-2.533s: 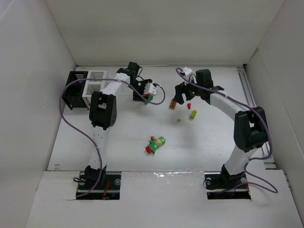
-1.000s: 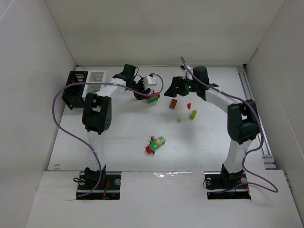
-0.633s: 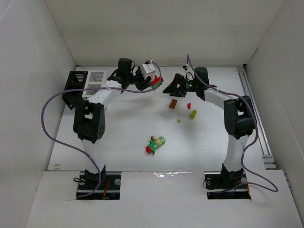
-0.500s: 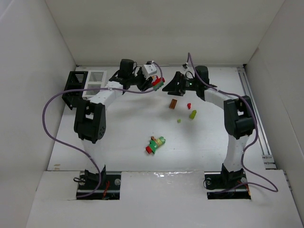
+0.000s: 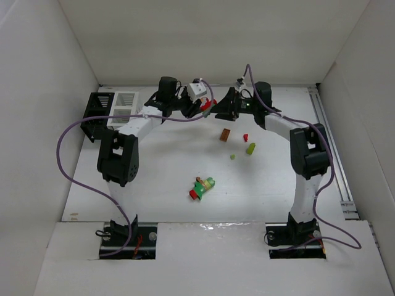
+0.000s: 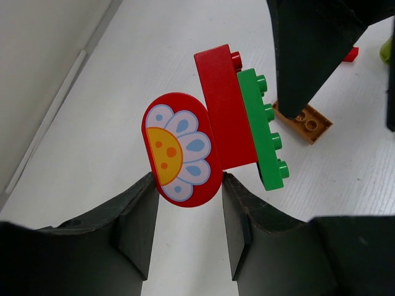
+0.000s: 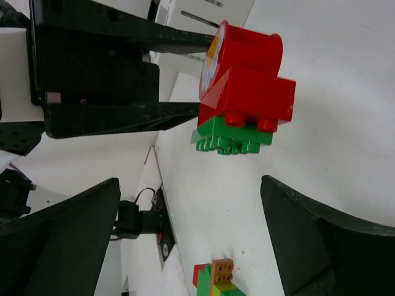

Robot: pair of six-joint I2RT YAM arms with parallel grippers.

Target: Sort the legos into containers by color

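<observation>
a: nearest the bases, a cluster (image 5: 202, 187) of red, green and orange legos lies on the table (image 5: 154, 179), about mid-floor.
b: farther out and to the right there's a tiny stud (image 5: 232, 156), yellow-green. then a yellow-green brick (image 5: 250, 148), a small red piece (image 5: 245, 137) and an orange brick (image 5: 226, 134), each apart from the others.
a: now the action beyond them. the left gripper (image 6: 185, 206) is clamped on a stack (image 6: 216, 132): a round red flower tile, a red brick, and a green brick on the outside.
b: the fingers (image 6: 137, 222) pinch the lower edge of the flower tile, one on each side.
a: the stack is up off the table, held out toward the right gripper (image 7: 191, 234).
b: and that one is spread wide, with nothing between its jaws. the stack hangs just ahead of the gap, studs facing its camera.
a: are they touching?
b: cannot tell. from above, the two tips sit very close together at the far middle.
a: and the bins?
b: far left corner, black bin (image 5: 97, 117) and white bin (image 5: 125, 102) side by side, well apart from the stack.
</observation>
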